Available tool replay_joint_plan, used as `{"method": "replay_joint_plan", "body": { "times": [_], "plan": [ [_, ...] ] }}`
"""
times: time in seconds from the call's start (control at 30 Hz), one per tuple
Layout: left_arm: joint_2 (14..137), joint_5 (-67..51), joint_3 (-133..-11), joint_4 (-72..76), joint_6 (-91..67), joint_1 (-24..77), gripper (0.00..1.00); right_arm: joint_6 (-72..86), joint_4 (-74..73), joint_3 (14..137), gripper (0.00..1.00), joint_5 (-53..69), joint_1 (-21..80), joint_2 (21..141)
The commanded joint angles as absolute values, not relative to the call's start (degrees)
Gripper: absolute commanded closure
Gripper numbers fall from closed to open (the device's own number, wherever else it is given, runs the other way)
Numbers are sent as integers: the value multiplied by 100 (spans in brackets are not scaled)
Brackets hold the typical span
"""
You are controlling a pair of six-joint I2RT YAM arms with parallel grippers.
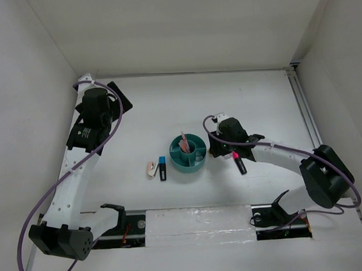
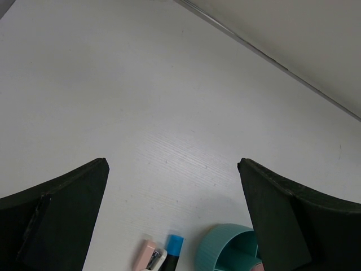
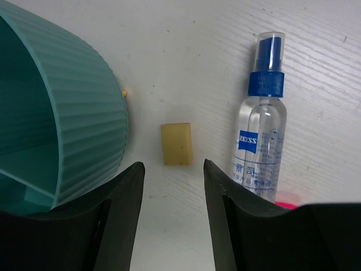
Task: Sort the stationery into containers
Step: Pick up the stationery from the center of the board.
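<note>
The teal organizer [image 1: 188,152] stands mid-table with pinkish pencils [image 1: 184,142] upright in it. My right gripper [image 3: 172,166] is half open and low over the table just right of the organizer's wall [image 3: 67,118]. A tan eraser [image 3: 176,144] lies just ahead of its gap, and a clear blue-capped bottle [image 3: 260,135] lies to its right. The pink-capped marker [image 1: 239,163] lies by that gripper [image 1: 215,144]. The blue-capped marker [image 1: 162,168] and the white-pink piece [image 1: 152,168] lie left of the organizer. My left gripper [image 1: 115,99] is open and empty at the far left.
White walls enclose the table on the left, back and right. A rail runs along the right wall [image 1: 304,114]. The left wrist view shows bare table with the blue-capped marker [image 2: 174,248], the white-pink piece [image 2: 148,255] and the organizer's rim [image 2: 225,245] at its bottom edge.
</note>
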State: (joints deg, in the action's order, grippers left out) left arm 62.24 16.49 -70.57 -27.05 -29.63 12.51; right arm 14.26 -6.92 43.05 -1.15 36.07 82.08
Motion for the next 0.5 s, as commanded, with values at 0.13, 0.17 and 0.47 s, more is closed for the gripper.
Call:
{"method": "replay_joint_plan", "body": {
  "times": [0.13,0.17,0.47],
  "plan": [
    [6082,1591,-7225,-2566,-2900,1230,0,1389,-53,4535,49,149,3595,8621],
    [6082,1591,-7225,-2566,-2900,1230,0,1389,-53,4535,49,149,3595,8622],
    [6082,1485,-7225,-2514,-2900,1230,0,1494,9,4535,52,-18,3595,8842]
  ]
}}
